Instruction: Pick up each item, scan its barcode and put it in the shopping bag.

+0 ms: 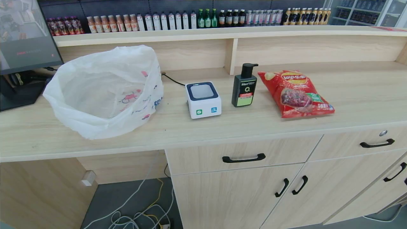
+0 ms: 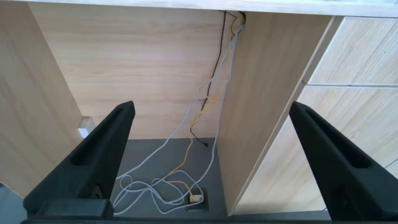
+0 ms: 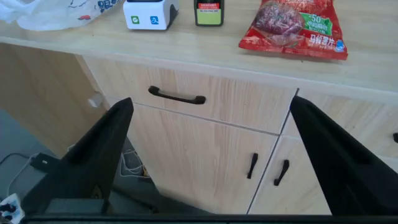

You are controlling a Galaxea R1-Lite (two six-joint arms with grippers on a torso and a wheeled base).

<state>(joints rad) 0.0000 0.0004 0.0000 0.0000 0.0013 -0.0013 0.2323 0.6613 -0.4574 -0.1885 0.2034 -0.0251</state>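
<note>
On the wooden counter (image 1: 222,130) lie a red chip bag (image 1: 294,93) at the right and a dark pump bottle (image 1: 244,86) standing upright beside it. A white barcode scanner (image 1: 203,99) sits in the middle, and an open white shopping bag (image 1: 106,90) stands at the left. My right gripper (image 3: 208,162) is open, low in front of the cabinet, with the chip bag (image 3: 292,26), the bottle (image 3: 209,11) and the scanner (image 3: 150,12) above it. My left gripper (image 2: 211,162) is open below the counter, facing the knee space with its cables (image 2: 168,186).
A monitor (image 1: 25,35) stands at the far left of the counter. A raised shelf (image 1: 229,33) with rows of bottles runs behind. Drawers and doors with black handles (image 1: 243,158) face me below the counter. Cables lie on the floor (image 1: 140,213).
</note>
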